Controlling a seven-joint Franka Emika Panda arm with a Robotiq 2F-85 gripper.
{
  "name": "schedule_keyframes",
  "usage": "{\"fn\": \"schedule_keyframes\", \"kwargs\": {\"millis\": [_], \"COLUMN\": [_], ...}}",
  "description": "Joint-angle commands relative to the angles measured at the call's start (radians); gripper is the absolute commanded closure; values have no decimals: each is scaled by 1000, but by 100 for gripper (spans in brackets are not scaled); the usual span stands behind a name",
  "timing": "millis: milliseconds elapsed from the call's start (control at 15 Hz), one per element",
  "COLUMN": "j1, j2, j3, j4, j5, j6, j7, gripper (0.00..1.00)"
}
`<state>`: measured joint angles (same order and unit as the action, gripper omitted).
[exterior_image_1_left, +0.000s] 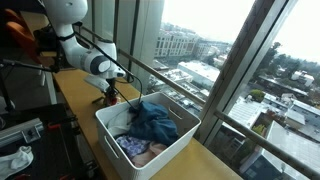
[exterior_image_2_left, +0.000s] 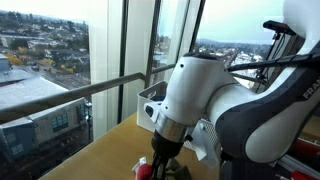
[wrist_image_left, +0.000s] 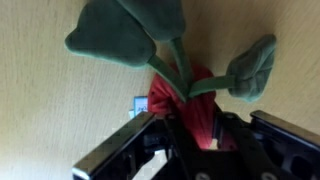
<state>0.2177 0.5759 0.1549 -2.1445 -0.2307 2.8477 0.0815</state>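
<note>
One plush root vegetable (wrist_image_left: 186, 105), lying on the wooden counter (exterior_image_1_left: 75, 95) just beside one white basket (exterior_image_1_left: 178, 148): a small tag (wrist_image_left: 135, 103), unreadable, then the red root, with the stems pointing away from the gripper (wrist_image_left: 195, 135) to green leaves. The jaws flank the root. Whether they pinch it cannot be told.

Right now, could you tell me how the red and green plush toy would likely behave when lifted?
Probably floppy: the plush toy has thin fabric stems and its leaves lie flat. Likely light and unbreakable; its red part looks bunched in the gripper.
</note>
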Motion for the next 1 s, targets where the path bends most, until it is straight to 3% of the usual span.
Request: {"fn": "schedule_keyframes", "kwargs": {"millis": [0, 200, 667, 933], "j1": [-14, -61, -167, -264], "j2": [-111, -238, -537, -685], "j3": [-24, -51, -195, -255], "j4": [-50, -113, -221, -228], "j5": [33, 37, 1, -10], "j6": [-19, -20, -27, -103], "j7": [-40, -52, -24, -62], "gripper": [98, 98, 96, 96]}}
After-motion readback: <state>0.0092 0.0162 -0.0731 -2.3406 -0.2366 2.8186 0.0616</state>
